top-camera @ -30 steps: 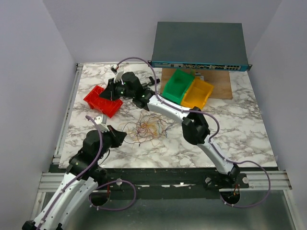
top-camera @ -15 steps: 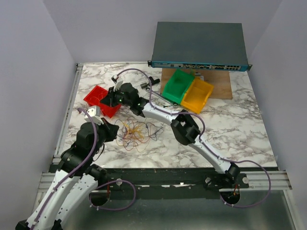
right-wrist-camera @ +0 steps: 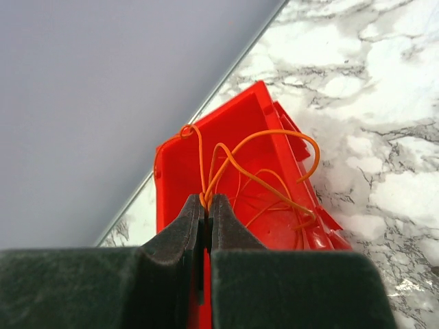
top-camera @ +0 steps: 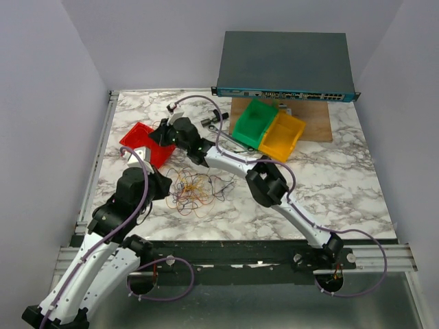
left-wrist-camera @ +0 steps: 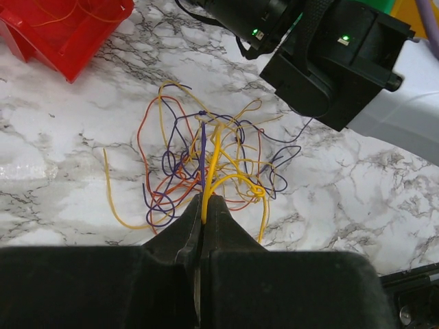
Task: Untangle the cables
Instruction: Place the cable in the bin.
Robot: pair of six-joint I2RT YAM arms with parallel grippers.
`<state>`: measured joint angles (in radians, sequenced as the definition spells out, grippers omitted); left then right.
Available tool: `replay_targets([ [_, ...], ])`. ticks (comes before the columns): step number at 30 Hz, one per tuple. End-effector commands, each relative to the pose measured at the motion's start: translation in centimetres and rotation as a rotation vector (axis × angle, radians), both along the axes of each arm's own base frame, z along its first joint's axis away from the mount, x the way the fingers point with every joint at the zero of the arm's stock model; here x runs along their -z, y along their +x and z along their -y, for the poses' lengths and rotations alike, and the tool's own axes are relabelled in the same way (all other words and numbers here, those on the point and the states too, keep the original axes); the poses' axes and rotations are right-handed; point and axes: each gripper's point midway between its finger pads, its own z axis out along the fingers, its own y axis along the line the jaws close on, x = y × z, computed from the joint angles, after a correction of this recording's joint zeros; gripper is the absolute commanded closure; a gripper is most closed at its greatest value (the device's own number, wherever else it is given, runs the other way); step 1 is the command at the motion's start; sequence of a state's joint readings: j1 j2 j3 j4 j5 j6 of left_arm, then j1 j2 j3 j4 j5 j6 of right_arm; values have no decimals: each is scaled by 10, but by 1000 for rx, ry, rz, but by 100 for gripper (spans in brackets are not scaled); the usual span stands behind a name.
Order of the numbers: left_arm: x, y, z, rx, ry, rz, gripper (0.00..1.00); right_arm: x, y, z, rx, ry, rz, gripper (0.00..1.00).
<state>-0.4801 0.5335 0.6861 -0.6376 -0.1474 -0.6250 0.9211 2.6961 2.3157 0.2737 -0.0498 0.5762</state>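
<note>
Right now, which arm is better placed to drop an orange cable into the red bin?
Right. The right gripper is shut on an orange cable above the red bin. The left gripper pinches yellow and purple strands of the tangle on the marble beside it.

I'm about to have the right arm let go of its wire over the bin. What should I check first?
1. Right gripper shut on the orange wire: ok.
2. Orange wire hanging over the red bin: ok.
3. All its loops inside the bin's rim: cannot tell, one loop arcs out close to the rim.
4. Orange wire free of the tangle: cannot tell, too thin to trace in the top view.
5. Left gripper pinching one wire only: not ok, it grips a yellow wire and a purple wire together.
</note>
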Motion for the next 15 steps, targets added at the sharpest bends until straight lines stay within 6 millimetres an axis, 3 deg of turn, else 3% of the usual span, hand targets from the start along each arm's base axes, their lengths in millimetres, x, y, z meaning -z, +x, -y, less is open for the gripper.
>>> replay_targets([
  [1,-6,2,0,11,13,25,100,-73,10,13,79,85,77,99],
  [8,-8,2,-3,4,26,31,100,-88,10,25,99,72,87,99],
  [15,-9,3,-2,9,29,32,100,-88,4,26,66,57,81,99],
])
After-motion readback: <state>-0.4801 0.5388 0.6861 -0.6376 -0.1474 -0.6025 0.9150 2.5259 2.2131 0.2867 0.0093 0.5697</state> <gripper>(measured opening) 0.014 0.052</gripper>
